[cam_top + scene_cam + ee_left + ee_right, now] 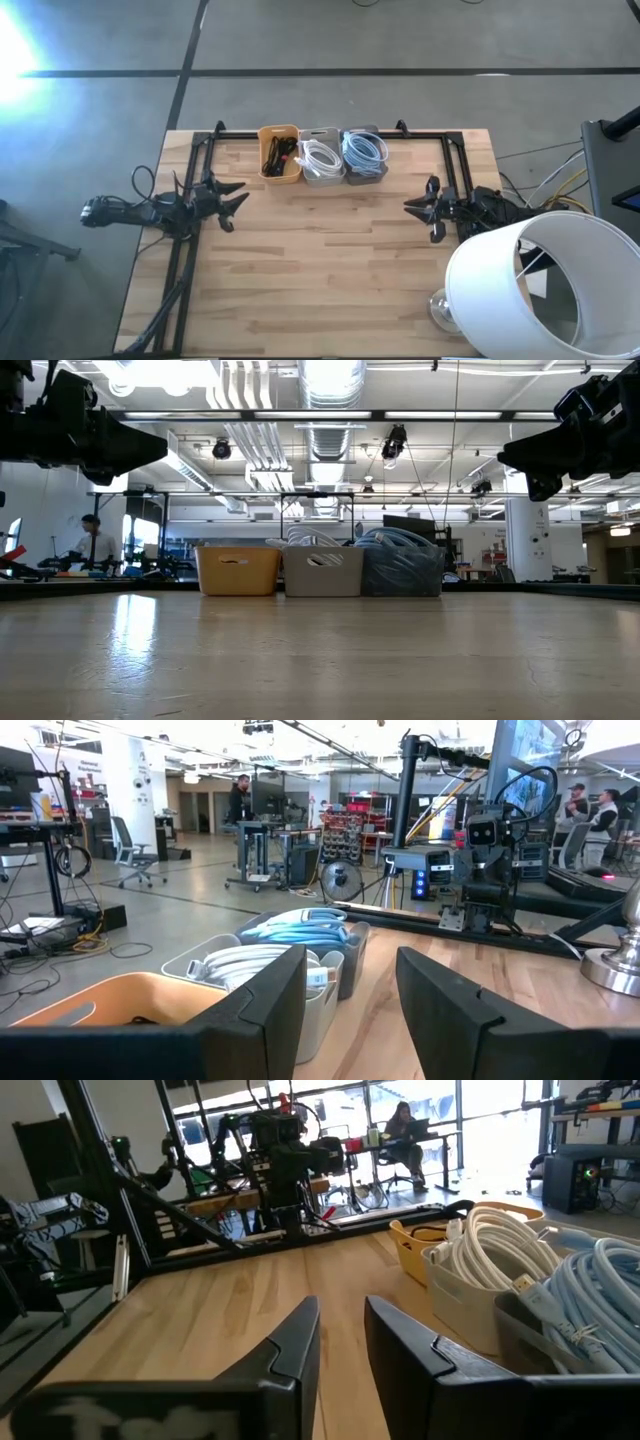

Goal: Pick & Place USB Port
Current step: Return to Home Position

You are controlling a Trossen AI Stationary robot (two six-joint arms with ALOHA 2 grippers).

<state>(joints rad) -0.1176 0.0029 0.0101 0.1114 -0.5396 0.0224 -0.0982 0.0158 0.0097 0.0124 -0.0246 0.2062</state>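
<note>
While both arms are held above the bench (330, 270) at its two sides, nothing is gripped by either. At the left edge, the left end effector (238, 200) is seen clear of the wood and pointed toward the middle; its fingers (265, 1010) are parted, with only air between them. Three bins are lined up side by side at the far edge of the bench. An orange bin (280, 180) is placed leftmost, with coiled black cables inside. A pale bin (322, 180) in the middle is filled with coiled white cables (320, 155). The dark bin (366, 180) on the right is filled with the coiled blue cables (365, 150), heaped above its rim. At the right edge, the right end effector (418, 207) is pointed back toward the left one; its fingers (295, 1345) are released too, with a narrower gap between them. A white lampshade (540, 290) is seen at the near right corner.
</note>
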